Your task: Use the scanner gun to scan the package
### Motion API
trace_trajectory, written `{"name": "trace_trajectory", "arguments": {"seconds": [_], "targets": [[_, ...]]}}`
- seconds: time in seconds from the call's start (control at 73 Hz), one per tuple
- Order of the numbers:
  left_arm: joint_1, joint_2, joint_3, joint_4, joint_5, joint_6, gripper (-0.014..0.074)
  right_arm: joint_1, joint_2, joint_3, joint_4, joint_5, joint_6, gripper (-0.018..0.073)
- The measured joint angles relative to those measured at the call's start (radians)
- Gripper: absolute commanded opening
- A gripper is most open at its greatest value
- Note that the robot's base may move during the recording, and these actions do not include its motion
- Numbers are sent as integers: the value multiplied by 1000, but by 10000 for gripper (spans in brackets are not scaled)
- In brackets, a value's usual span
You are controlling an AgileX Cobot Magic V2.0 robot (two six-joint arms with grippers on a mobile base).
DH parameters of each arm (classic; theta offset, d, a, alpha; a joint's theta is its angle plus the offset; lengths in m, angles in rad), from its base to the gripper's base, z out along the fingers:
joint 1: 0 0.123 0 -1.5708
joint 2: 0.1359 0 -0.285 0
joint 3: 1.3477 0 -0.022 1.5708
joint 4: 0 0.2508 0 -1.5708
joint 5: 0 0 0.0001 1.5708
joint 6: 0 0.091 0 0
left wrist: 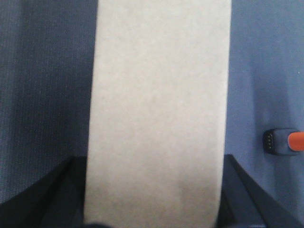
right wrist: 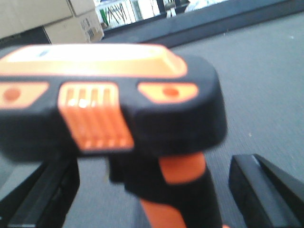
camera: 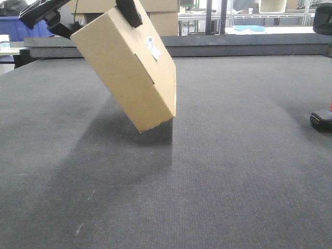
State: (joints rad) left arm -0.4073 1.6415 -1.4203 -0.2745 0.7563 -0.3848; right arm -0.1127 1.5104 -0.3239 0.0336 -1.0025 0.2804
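Note:
The package (camera: 127, 70), a plain tan box with a small white label (camera: 153, 47) on its upper face, hangs tilted above the grey mat, its low corner just off the surface. My left gripper (camera: 98, 23) is shut on its upper end; the left wrist view shows the package (left wrist: 159, 114) filling the span between the dark fingers (left wrist: 61, 190). The scanner gun (right wrist: 109, 95) stands upright on the mat, black head and orange handle, between the spread fingers (right wrist: 266, 190) of my right gripper (right wrist: 156, 194), which is open with gaps on both sides. Its base (camera: 321, 120) shows at the right edge.
Larger cardboard boxes (camera: 161, 15) are stacked behind the table's raised dark far ledge (camera: 233, 45). A blue bin (camera: 21, 28) sits at the back left. The scanner gun (left wrist: 285, 141) lies to the right of the package in the left wrist view.

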Motion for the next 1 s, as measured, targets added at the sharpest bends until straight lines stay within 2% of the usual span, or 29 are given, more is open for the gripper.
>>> {"name": "trace_trajectory", "arguments": {"seconds": [0.507, 0.644, 0.781, 1.0], "targets": [[0, 0, 0, 0, 0, 0, -111, 0, 60, -43, 2, -45, 0, 550], [0, 0, 0, 0, 0, 0, -111, 0, 60, -43, 2, -50, 0, 520], [0, 0, 0, 0, 0, 0, -111, 0, 60, -43, 2, -50, 0, 382], [0, 0, 0, 0, 0, 0, -111, -1, 61, -43, 9, -46, 0, 58]]}}
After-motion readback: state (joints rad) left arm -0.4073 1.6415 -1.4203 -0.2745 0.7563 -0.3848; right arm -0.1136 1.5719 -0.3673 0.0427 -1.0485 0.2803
